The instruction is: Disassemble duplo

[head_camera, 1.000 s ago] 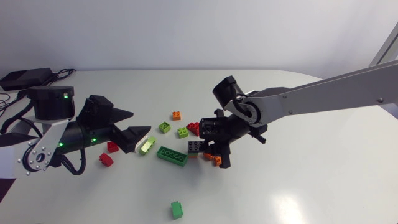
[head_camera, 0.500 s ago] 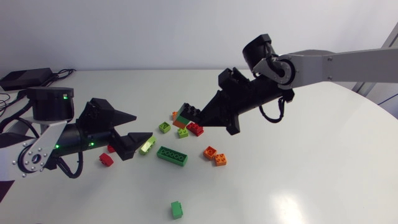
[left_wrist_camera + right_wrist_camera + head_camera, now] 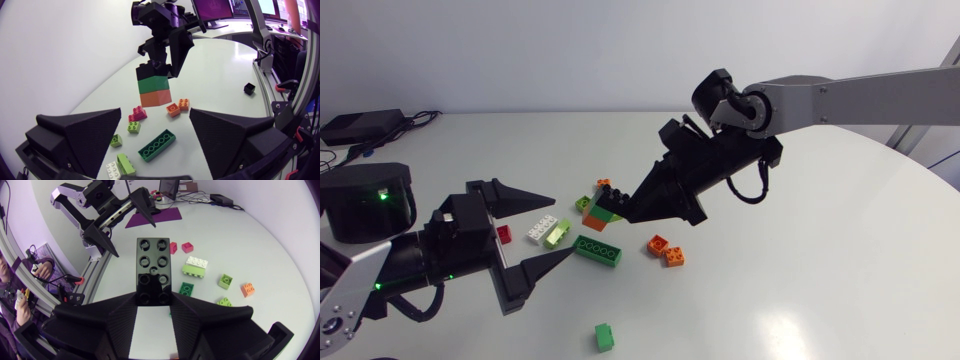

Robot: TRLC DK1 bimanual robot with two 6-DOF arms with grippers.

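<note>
Brick stack (image 3: 153, 86) in right end effector (image 3: 163, 65)

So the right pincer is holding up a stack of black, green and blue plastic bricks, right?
No, the right pincer is holding up a stack of black, green and orange plastic bricks, not blue; the left wrist view shows it.

Robotics laboratory; a left arm (image 3: 380, 275) and a right arm (image 3: 865, 95) flank the white worktop (image 3: 820, 290); loose bricks (image 3: 597, 250) lie at its centre.

Left gripper (image 3: 564, 226) is held well above the table, its two wedge fingers spread wide apart. Ahead of it and at about the same height, the right gripper (image 3: 623, 206) slants downward from its outstretched arm (image 3: 860, 95) — fingers clamped on a brick stack (image 3: 601, 206).
</note>
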